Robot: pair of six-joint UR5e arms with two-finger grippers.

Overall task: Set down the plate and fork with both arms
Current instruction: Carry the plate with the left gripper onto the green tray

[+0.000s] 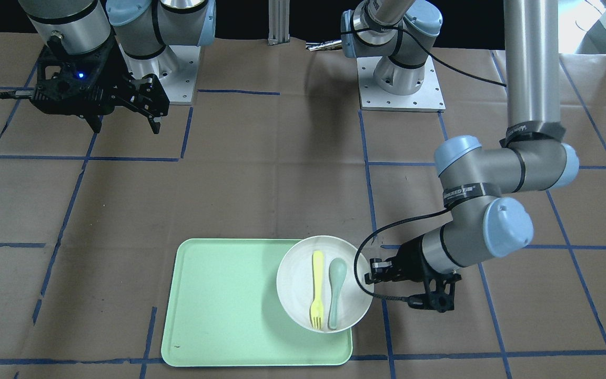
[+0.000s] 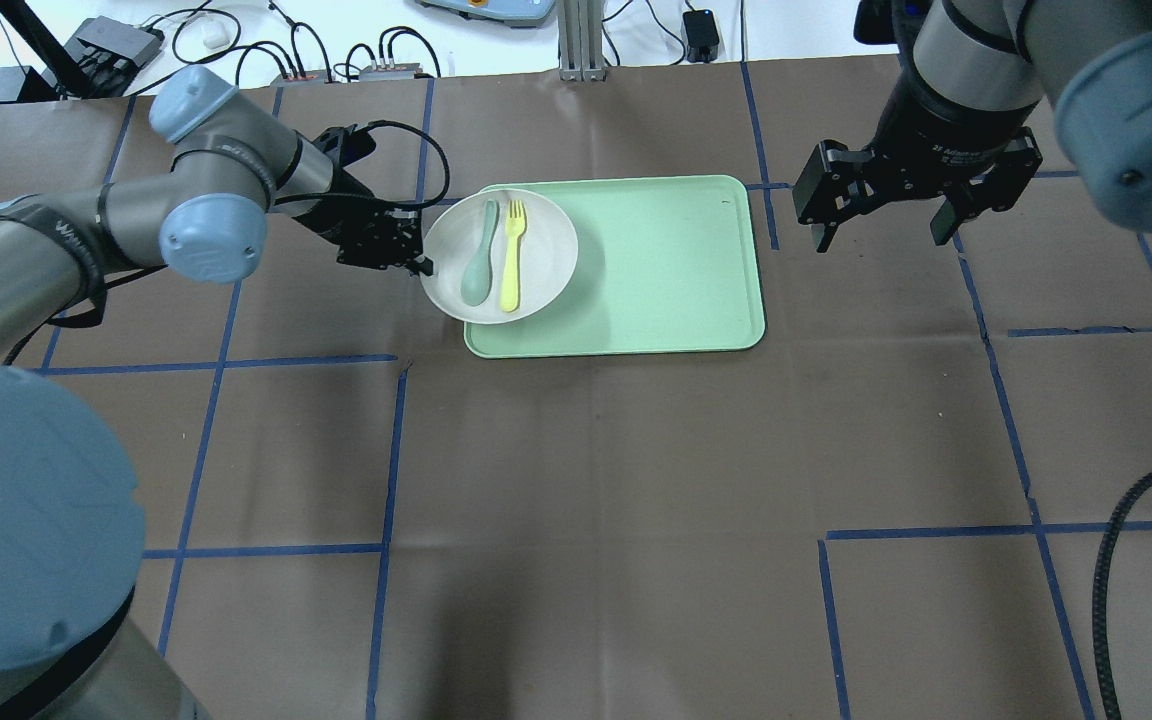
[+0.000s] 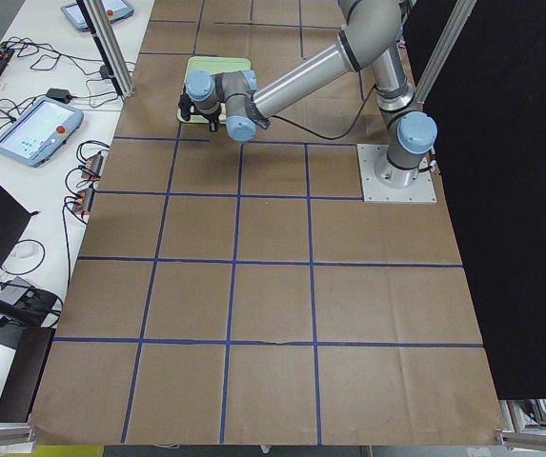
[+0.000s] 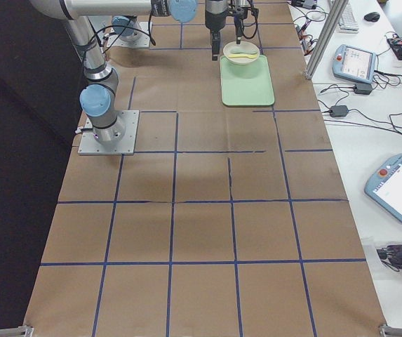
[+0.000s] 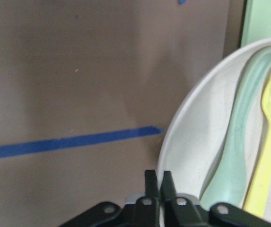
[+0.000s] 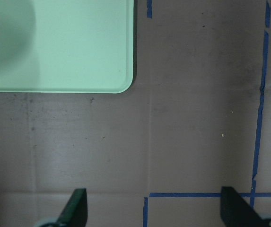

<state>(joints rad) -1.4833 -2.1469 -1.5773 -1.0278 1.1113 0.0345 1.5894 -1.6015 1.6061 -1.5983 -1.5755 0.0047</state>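
The off-white plate (image 2: 548, 250) lies over the left end of the mint-green tray (image 2: 656, 270), its edge past the tray's rim. The pale-yellow fork (image 2: 511, 255) and a grey-green spoon (image 2: 479, 255) lie side by side in it. My left gripper (image 2: 421, 262) is shut on the plate's left rim; in the left wrist view its fingers (image 5: 153, 187) pinch the rim of the plate (image 5: 196, 142). My right gripper (image 2: 880, 240) is open and empty, hanging above the table right of the tray. In the front view the plate (image 1: 295, 279) casts a shadow on the tray (image 1: 219, 300).
The table is brown paper with a grid of blue tape lines. The right wrist view shows a tray corner (image 6: 69, 47) and bare paper below the open right gripper (image 6: 156, 213). Both arm bases (image 1: 400, 84) stand at the robot's side of the table.
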